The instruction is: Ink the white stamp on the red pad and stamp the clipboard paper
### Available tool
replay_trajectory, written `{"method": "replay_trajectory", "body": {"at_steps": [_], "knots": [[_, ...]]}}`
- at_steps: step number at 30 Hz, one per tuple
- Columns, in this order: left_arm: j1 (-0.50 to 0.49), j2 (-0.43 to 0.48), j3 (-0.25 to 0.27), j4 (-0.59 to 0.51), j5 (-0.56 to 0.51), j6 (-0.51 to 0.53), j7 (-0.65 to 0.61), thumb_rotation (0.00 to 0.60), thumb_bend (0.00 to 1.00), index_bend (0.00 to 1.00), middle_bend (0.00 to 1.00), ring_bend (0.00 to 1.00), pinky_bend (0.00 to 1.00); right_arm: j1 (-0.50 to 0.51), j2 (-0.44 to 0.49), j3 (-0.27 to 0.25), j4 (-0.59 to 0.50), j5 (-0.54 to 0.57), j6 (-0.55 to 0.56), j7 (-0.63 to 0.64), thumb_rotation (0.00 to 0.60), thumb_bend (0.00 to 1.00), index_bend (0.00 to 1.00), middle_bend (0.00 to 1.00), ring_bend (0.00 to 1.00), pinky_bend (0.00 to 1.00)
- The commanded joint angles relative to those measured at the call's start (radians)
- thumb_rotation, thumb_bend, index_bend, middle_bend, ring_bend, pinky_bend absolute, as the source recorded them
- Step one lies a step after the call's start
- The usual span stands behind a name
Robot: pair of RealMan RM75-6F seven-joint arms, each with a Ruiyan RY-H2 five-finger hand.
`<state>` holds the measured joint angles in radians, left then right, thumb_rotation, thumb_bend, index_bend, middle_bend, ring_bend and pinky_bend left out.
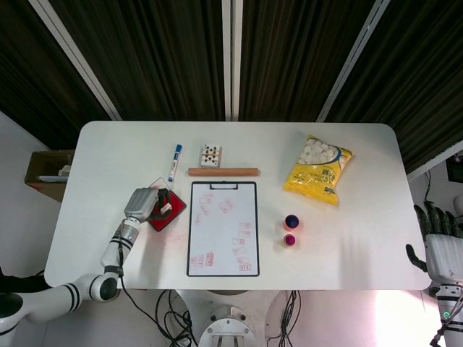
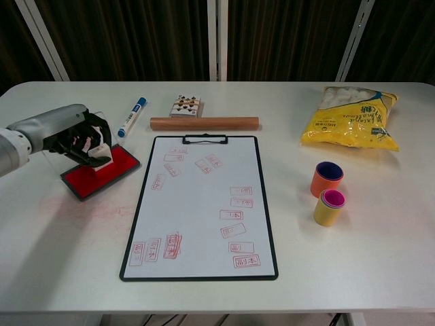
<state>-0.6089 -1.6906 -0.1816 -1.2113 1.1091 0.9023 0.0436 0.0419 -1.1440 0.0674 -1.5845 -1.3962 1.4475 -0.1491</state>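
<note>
The left hand (image 2: 71, 136) held the white stamp (image 2: 100, 153) down on the red pad (image 2: 98, 173), just left of the clipboard (image 2: 202, 207). The stamp looked small, rigid and light, best taken by its upper body. The pale tabletop (image 2: 353, 272) was smooth; dark curtains hung behind. The right hand (image 1: 443, 249) waited off-table, fingers apart, empty.
</note>
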Motion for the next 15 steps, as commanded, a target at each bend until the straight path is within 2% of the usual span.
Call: {"method": "replay_trajectory", "body": {"at_steps": [1, 9, 15], "knots": [[0.002, 0.016, -0.011, -0.034, 0.008, 0.012, -0.017, 0.6, 0.38, 0.61, 0.69, 0.79, 0.91, -0.001, 0.001, 0.0, 0.001, -0.001, 0.001, 0.002, 0.6, 0.27, 0.0, 0.0, 0.0, 0.0], [-0.009, 0.078, -0.062, -0.196, -0.007, 0.012, -0.056, 0.6, 0.38, 0.61, 0.69, 0.79, 0.91, 0.0, 0.003, -0.001, 0.001, -0.007, 0.003, 0.005, 0.6, 0.27, 0.0, 0.0, 0.0, 0.0], [-0.022, 0.062, -0.074, -0.266, -0.026, 0.029, -0.041, 0.6, 0.38, 0.61, 0.69, 0.79, 0.91, 0.0, 0.0, -0.004, 0.004, -0.011, -0.001, 0.007, 0.6, 0.27, 0.0, 0.0, 0.0, 0.0]]}}
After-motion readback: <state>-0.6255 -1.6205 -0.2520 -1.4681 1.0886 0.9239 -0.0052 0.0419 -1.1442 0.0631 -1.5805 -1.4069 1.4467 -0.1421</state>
